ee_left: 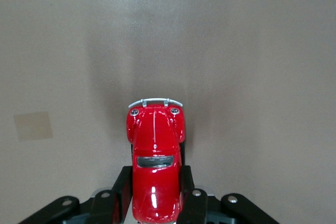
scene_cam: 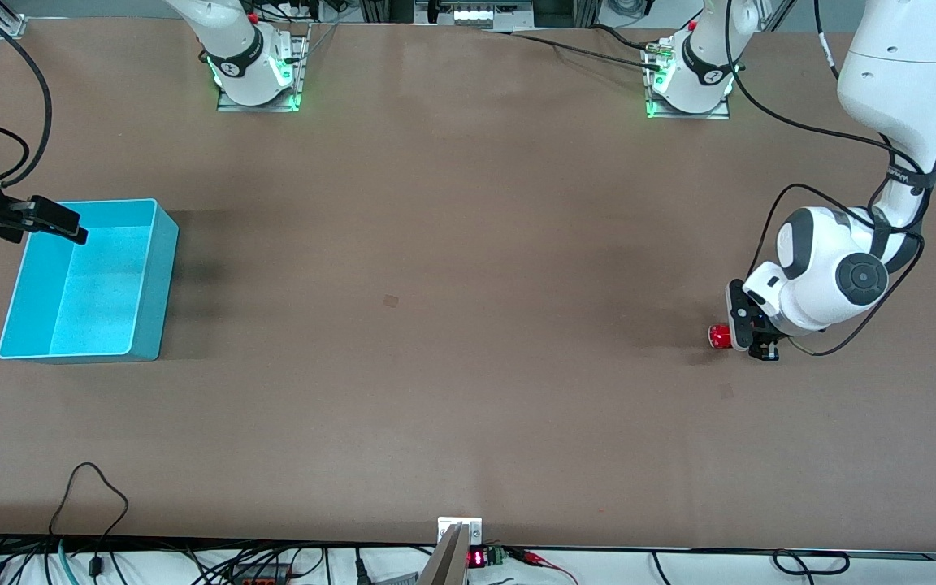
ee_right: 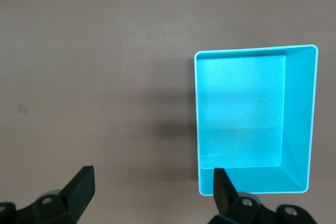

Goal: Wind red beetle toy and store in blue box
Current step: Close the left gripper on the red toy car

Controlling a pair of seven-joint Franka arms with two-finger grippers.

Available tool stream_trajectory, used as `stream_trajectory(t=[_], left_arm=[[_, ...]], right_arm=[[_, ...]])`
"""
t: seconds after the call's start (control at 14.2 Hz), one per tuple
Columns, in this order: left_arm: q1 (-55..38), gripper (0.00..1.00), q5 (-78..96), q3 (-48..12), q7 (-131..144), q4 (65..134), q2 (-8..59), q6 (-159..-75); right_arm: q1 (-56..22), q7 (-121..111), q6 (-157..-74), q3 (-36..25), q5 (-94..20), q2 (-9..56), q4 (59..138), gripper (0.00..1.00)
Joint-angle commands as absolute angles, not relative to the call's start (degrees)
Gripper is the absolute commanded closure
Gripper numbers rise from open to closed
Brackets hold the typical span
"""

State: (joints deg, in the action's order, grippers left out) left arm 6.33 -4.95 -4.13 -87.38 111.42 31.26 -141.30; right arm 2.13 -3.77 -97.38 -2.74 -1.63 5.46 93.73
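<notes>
1. Nearest the front camera among the task's things, the red beetle toy [scene_cam: 718,335] is seen low at the table [scene_cam: 452,325] toward the left arm's end; whether its wheels touch cannot quite be judged.
2. It is clamped by its flanks in the left gripper [ee_left: 155,192].
3. Being small, glossy and rigid, it is judged light and slippery; a grip across the body sides is favoured.
4. The blue box [scene_cam: 151,288] is well apart, toward the right arm's end.
5. The right gripper [ee_right: 152,187] is held over it, fingers spread, waiting.
</notes>
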Motion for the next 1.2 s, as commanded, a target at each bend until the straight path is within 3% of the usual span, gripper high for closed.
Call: stream_trajectory(t=[0.0, 0.56, 1.13], left_arm=[[6.77, 0.86, -5.89, -4.39, -88.51, 111.71, 31.64, -141.59], [6.94, 0.90, -5.89, -4.31, -90.68, 111.53, 31.82, -141.24], [17.13, 0.90, -5.89, -4.31, -99.57, 108.38, 34.53, -141.68]], right_arm=[[2.55, -3.25, -97.82, -2.37, -2.20, 4.83, 94.39, 0.00], [2.55, -3.25, -97.82, -2.37, -2.20, 4.83, 94.40, 0.00], [2.55, -3.25, -97.73, -2.37, -2.20, 4.83, 94.39, 0.00]])
